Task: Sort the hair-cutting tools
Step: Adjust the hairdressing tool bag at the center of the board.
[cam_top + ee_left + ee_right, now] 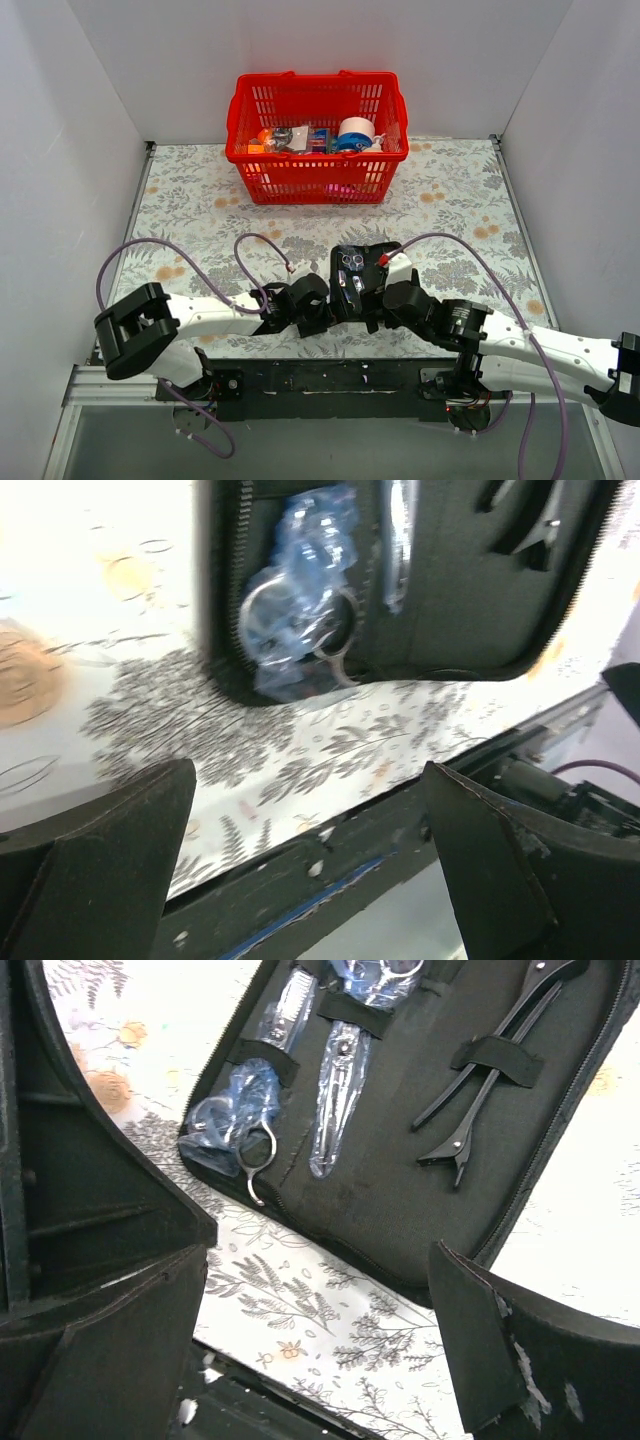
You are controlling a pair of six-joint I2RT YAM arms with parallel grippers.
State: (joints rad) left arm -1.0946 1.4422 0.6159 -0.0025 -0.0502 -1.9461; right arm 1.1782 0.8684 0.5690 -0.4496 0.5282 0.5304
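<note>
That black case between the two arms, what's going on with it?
Two robot arms are meant to sort hair-cutting tools. The open black zip case lies on the flowery table just in front of them, with plastic-wrapped scissors and black hair clips strapped inside. The left gripper and right gripper both hover open at the case's near edge, holding nothing. A red basket with assorted items stands at the far side.
</note>
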